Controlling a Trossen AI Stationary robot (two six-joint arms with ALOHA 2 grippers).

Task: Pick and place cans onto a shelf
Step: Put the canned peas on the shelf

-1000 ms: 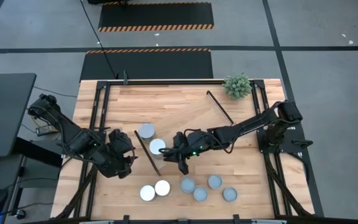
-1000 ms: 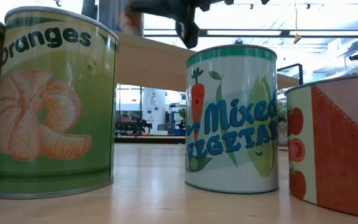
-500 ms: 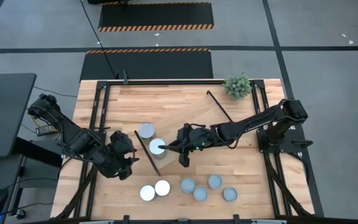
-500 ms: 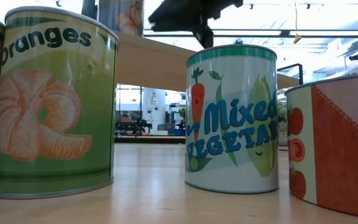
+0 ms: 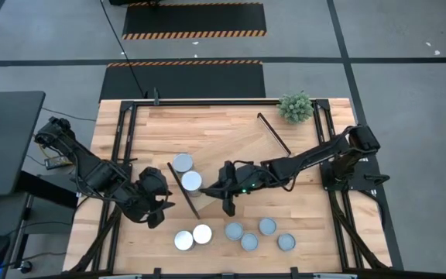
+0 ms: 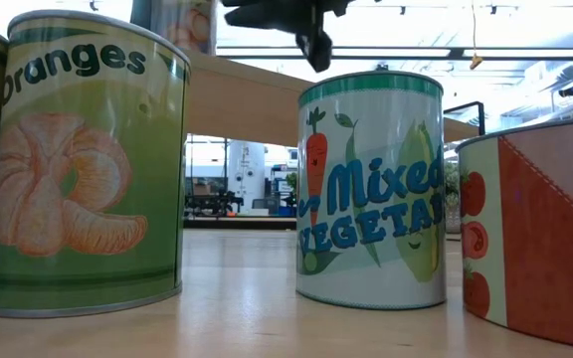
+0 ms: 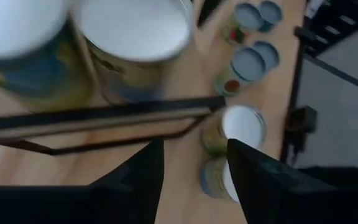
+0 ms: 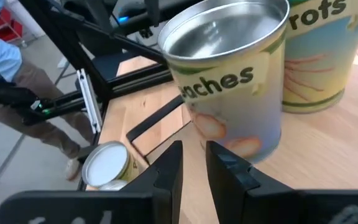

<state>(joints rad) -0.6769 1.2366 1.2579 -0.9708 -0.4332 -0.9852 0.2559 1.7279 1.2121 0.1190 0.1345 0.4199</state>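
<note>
Two cans (image 5: 182,163) up on the shelf (image 5: 231,151); six left on the desk (image 5: 145,132) (two white-topped, four blue-grey). Right gripper (image 8: 194,155) just beside the peaches can (image 8: 229,81), fingers narrowly apart, empty. Left gripper (image 7: 194,155) near the shelf's end, fingers apart, empty.

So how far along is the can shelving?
Done: two short silvery cylindrical cans stand on the long light-wood shelf. In hand: nothing; the right gripper sits empty beside them, the left gripper waits open. Left: six more cans on the wooden table.
</note>
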